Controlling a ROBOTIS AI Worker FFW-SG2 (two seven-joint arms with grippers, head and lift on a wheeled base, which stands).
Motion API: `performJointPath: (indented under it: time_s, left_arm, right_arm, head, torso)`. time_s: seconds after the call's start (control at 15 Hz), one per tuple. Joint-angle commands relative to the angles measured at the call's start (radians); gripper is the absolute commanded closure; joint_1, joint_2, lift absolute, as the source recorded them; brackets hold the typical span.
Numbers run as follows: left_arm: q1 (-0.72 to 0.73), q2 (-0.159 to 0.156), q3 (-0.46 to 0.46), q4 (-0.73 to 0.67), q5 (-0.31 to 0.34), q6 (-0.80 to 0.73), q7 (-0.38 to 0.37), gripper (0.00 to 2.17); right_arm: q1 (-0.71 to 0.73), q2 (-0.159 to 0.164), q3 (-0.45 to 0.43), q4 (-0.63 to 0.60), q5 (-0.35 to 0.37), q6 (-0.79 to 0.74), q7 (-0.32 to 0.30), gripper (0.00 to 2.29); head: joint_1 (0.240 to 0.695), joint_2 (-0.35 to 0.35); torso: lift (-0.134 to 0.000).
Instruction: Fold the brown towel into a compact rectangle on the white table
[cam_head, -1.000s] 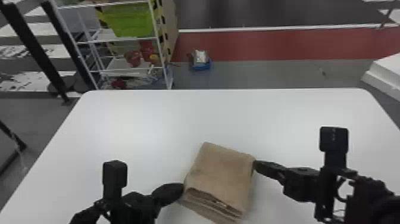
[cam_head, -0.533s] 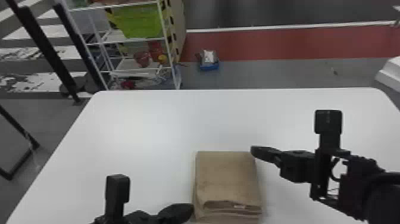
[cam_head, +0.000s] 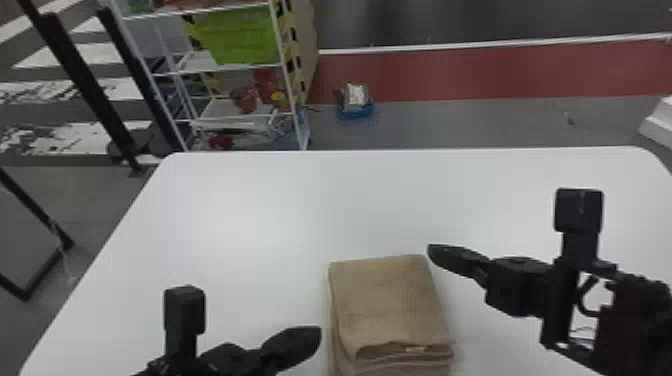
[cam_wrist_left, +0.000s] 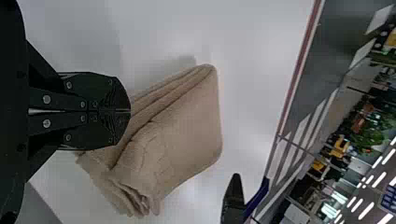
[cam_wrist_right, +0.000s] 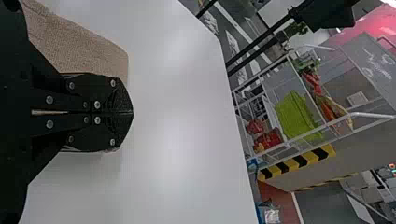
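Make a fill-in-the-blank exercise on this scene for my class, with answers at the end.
The brown towel lies folded on a white ____.
It sits ____ the left gripper and the right gripper.
Both grippers are shut, not ____.
The bin on the shelving rack is ____.
Missing words: table; between; open; green.

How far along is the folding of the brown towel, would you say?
The brown towel is already folded into a layered, roughly rectangular stack. The left hand and right hand are shut beside it, apparently holding nothing. Squaring the uneven layers at its near end may remain.
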Motion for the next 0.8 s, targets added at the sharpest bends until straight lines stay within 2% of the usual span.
performJointPath:
  time_s: [0.0,0.13,0.2,0.33,0.53,0.73]
  left_arm:
    - [0.007,-0.014,0.039,-0.024,0.051,-0.109,0.003,2.08]
    - [0.025,-0.014,0.062,-0.045,0.135,-0.121,-0.022,2.08]
    - [0.037,-0.014,0.055,-0.048,0.157,-0.121,-0.034,2.08]
    - [0.045,-0.014,0.019,-0.024,0.157,-0.124,-0.05,2.08]
    - [0.041,-0.014,-0.011,-0.004,0.145,-0.121,-0.053,2.08]
    - [0.03,-0.014,-0.008,0.007,0.131,-0.115,-0.034,2.08]
  right_arm:
    - [0.06,-0.002,-0.048,-0.094,-0.006,0.014,0.01,1.4]
    - [0.129,-0.005,-0.099,-0.142,0.001,-0.025,0.022,1.39]
    - [0.166,-0.007,-0.116,-0.143,-0.006,-0.09,0.036,1.4]
    - [0.229,-0.007,-0.114,-0.131,-0.014,-0.197,0.067,1.4]
    - [0.335,-0.007,-0.025,-0.126,0.007,-0.532,0.073,1.4]
    - [0.364,-0.015,0.042,-0.106,0.015,-0.565,0.077,1.4]
  head:
    - [0.695,0.157]
    - [0.695,0.149]
    - [0.695,0.137]
    - [0.695,0.085]
    - [0.695,0.047]
    - [0.695,0.07]
  torso:
    - [-0.124]
    - [-0.124]
    - [-0.124]
    - [-0.124]
    - [-0.124]
    - [-0.124]
